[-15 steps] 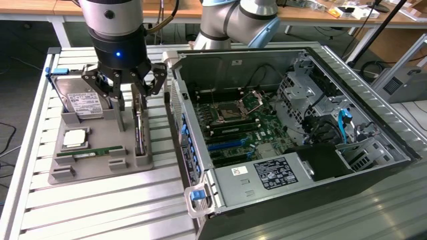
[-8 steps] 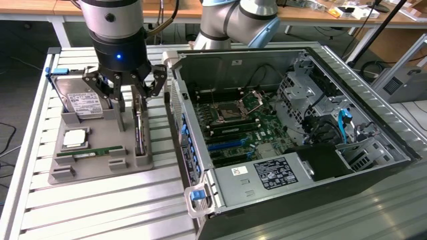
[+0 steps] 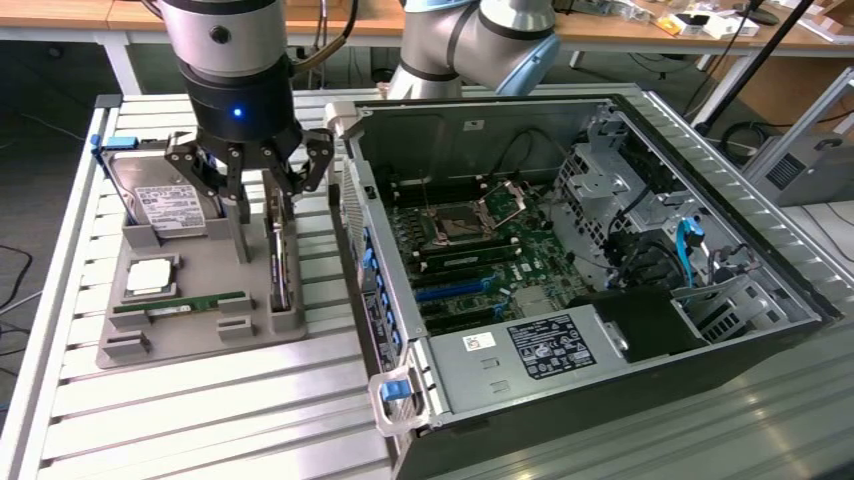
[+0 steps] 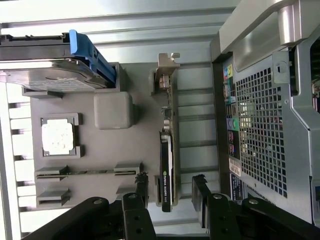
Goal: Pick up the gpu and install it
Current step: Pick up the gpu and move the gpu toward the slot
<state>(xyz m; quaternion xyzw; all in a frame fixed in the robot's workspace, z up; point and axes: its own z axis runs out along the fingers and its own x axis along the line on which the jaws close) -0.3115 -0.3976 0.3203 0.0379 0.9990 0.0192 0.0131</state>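
Two black fingers (image 4: pixel 142 186) of the gripper (image 4: pixel 171 192) stand spread wide, either side of the gpu (image 4: pixel 166 165). That thin dark card stands on edge in the matte grey tray (image 4: pixel 107 150), its silvery bracket at one end.

Gpu (image 4: pixel 167 150): dark board, black shroud with a small green logo, silvery end bracket. Holder tray (image 4: pixel 107 150) plain grey. Hard drive (image 4: pixel 45 75) silver, blue frame. CPU (image 4: pixel 57 137) silver-white. RAM stick (image 3: pixel 180 302) green. Gripper (image 4: pixel 170 186) black. PC case (image 3: pixel 441 125) grey with a perforated mesh back, green motherboard (image 3: pixel 514 255), blue slots (image 3: pixel 447 290). Table (image 3: pixel 200 420) white slats.
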